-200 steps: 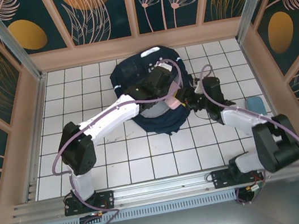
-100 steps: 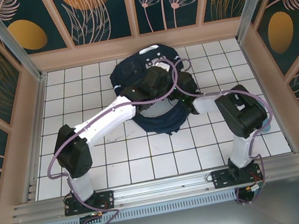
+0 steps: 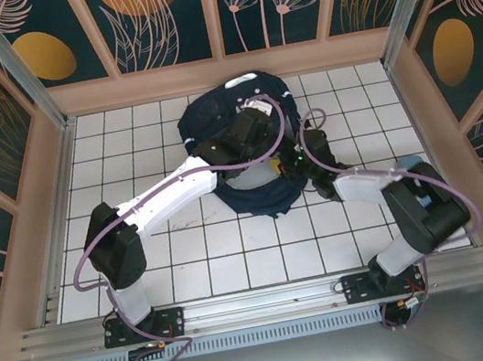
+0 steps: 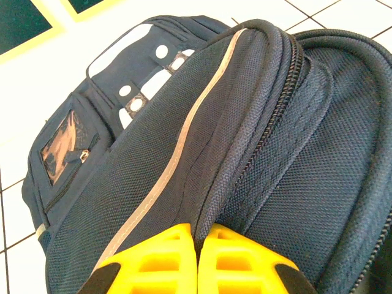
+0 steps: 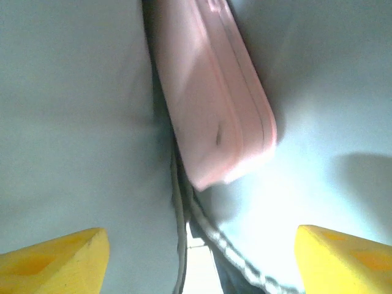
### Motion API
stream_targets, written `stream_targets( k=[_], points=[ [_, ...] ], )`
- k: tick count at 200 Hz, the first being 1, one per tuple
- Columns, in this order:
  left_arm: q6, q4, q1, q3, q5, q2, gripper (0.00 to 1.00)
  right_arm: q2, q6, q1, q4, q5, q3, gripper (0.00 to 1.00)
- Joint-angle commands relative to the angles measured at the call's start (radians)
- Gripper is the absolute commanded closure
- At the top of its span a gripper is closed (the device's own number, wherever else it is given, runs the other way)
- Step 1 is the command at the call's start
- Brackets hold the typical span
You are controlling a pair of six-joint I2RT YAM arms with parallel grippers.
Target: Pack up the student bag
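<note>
- The left hand is fully closed. Its two yellow fingers pinch a fold of cloth of the student bag, just beside the zipper line. I judge that it lifts this edge so that the mouth of the bag is open for the other arm.
- The right hand has its fingers spread wide, one at each side of its wrist view. Nothing is between them, and I see nothing that they touch.
- Just ahead of this hand, inside the bag, a pink case lies against the pale lining, apart from both fingers. In my judgement the case is already put in the bag, and such wide fingers suit a release, not a grasp.
- From above, the left hand sits on top of the bag, and the right hand is at the bag's right near edge, where the opening seems to be.
- The student bag itself lies on the white tiled surface, at the far middle part, and bare tiles are to its left, right and near side.
- The bag is soft. If the pinched edge slips out, the opening may fall shut over the case.
</note>
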State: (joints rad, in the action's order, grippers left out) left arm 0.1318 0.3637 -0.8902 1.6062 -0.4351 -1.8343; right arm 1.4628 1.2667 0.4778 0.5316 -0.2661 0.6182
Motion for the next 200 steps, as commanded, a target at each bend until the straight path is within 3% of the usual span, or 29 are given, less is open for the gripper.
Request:
stream_targets(
  k=[1, 48, 78, 92, 110, 123, 153, 200],
  points=[
    [0.041, -0.103, 0.001, 0.005, -0.031, 0.066, 0.95, -0.132, -0.011, 0.005, -0.15, 0.008, -0.087, 0.18],
    [0.053, -0.099, 0.001, -0.014, 0.02, 0.066, 0.93, -0.361, -0.127, -0.006, -0.416, 0.095, -0.156, 0.21],
    [0.068, -0.095, 0.002, -0.029, 0.058, 0.066, 0.89, -0.412, -0.206, -0.036, -0.46, 0.081, -0.132, 0.28],
    [0.082, -0.074, 0.002, -0.032, 0.097, 0.066, 0.8, -0.413, -0.241, -0.039, -0.515, 0.105, -0.086, 0.3],
    [0.139, -0.067, 0.019, -0.061, 0.142, 0.086, 0.49, -0.424, -0.275, -0.041, -0.57, 0.157, -0.041, 0.3],
    [0.188, -0.082, 0.047, -0.107, 0.188, 0.113, 0.37, -0.432, -0.296, -0.044, -0.599, 0.193, -0.02, 0.3],
    [0.292, -0.171, 0.167, -0.288, 0.302, 0.219, 0.26, -0.427, -0.338, -0.041, -0.636, 0.224, 0.026, 0.3],
    [0.345, -0.239, 0.345, -0.55, 0.298, 0.359, 0.16, -0.284, -0.334, 0.007, -0.639, 0.159, 0.141, 0.37]
  ],
)
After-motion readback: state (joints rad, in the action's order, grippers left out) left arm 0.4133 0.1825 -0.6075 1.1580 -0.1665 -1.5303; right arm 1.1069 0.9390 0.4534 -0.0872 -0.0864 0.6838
